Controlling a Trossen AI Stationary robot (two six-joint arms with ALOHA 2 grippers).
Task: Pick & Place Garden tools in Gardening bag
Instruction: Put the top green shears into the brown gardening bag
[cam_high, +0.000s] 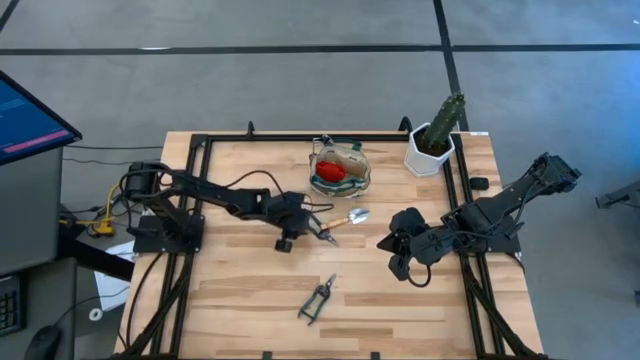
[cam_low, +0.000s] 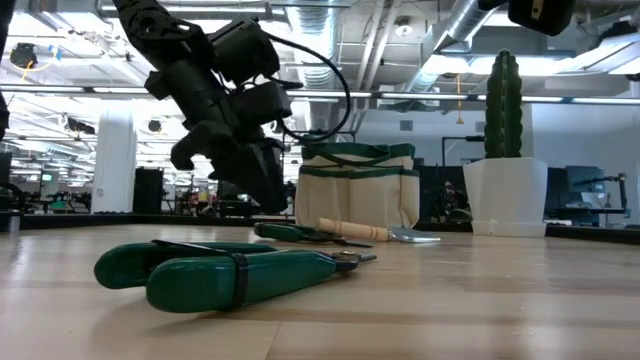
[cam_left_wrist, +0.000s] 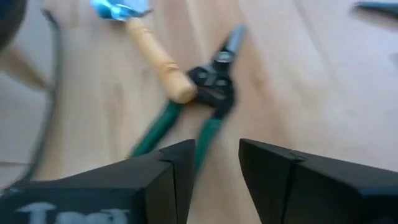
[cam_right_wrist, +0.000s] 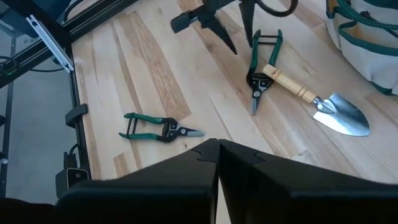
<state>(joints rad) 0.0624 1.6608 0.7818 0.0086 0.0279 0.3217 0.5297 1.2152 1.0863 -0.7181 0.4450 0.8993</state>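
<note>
One pair of green-handled shears (cam_right_wrist: 260, 62) lies mid-table, and the handle end of a wooden-handled trowel (cam_right_wrist: 314, 99) lies against its pivot. My left gripper (cam_left_wrist: 214, 165) is open and slants down over those shears' green handles (cam_left_wrist: 168, 127), touching nothing that I can see. Another pair of green-handled shears (cam_high: 318, 298) lies flat near the table's near edge. The cream gardening bag (cam_high: 338, 168) stands at the far middle with a red thing (cam_high: 330, 172) inside. My right gripper (cam_right_wrist: 217, 149) is shut and hangs above the table on the right, with nothing in it.
A white pot with a green cactus (cam_high: 432, 145) stands at the far right, beside the bag. A black frame rail (cam_high: 455, 190) runs along the table's sides. Bare wood (cam_high: 240, 290) lies on the near left.
</note>
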